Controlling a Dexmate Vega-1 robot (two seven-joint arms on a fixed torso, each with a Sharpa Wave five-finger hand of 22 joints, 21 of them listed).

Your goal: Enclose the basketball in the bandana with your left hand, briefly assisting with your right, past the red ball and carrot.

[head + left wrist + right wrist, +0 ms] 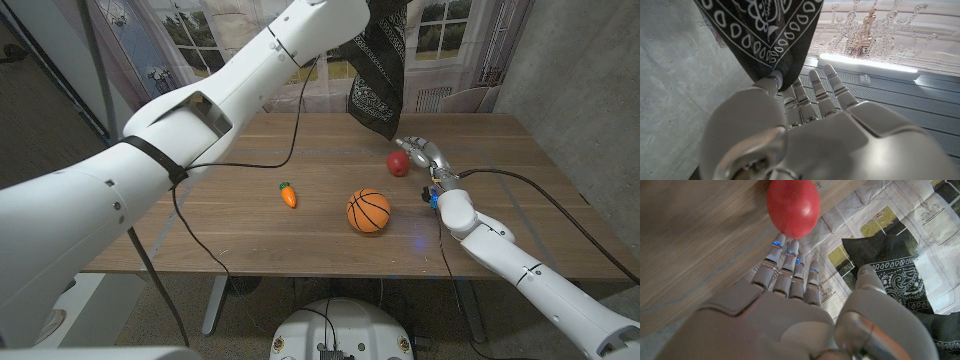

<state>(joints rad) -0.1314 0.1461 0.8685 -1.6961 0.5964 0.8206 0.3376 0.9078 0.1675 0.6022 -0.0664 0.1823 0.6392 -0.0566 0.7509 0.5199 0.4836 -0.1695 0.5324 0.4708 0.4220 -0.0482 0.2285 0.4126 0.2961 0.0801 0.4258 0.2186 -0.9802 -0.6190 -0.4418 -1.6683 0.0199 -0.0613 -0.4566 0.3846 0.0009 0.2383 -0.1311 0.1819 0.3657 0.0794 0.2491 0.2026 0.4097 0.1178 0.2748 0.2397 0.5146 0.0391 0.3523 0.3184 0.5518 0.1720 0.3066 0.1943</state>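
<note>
Black paisley bandana (378,75) held high over the table's far edge — basketball (368,211) still bare.

Left hand (805,135) pinches a corner so the cloth hangs free to drape; right hand (424,155) moves with fingers spread, holding nothing, just beside the red ball (398,163). Orange, black-seamed, the basketball sits at 5 o'clock from table centre — carrot (288,194) at its 9.

Wooden surface (250,235), plank grain running left to right. Three things lie directly on it. Basketball (368,211) right of centre, toward the near edge. Carrot (288,194) left of the basketball, a little farther back, well apart from it, green end pointing far. Red ball (398,163) farther back and right of the basketball, apart from both.
</note>
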